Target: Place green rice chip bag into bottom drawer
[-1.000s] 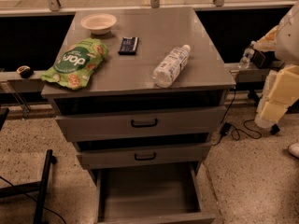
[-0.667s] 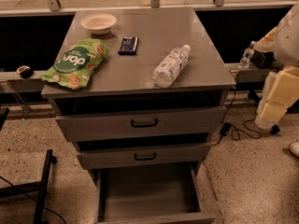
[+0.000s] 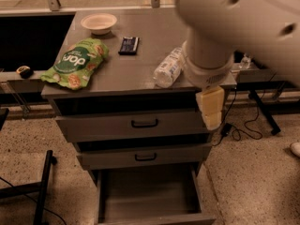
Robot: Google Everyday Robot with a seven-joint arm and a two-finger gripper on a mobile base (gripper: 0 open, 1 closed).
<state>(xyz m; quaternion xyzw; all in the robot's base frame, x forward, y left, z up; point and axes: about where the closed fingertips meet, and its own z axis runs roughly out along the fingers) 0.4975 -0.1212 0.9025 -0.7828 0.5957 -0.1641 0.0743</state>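
Observation:
The green rice chip bag lies flat on the left of the grey cabinet top, its dark green logo facing up. The bottom drawer is pulled open below, and its plain grey inside holds nothing. My arm fills the upper right of the view. My gripper hangs as a cream block in front of the cabinet's right edge, level with the top drawer. It is far right of the bag and holds nothing I can see.
A clear water bottle lies on the top, partly behind my arm. A pale bowl and a small black item sit at the back. The two upper drawers with black handles are closed. Cables lie on the floor to the right, and a black stand leg is on the left.
My arm has swung in from the far right and now covers the cabinet's right corner. The view sits where it was. The bag, bottle and drawers have not moved.

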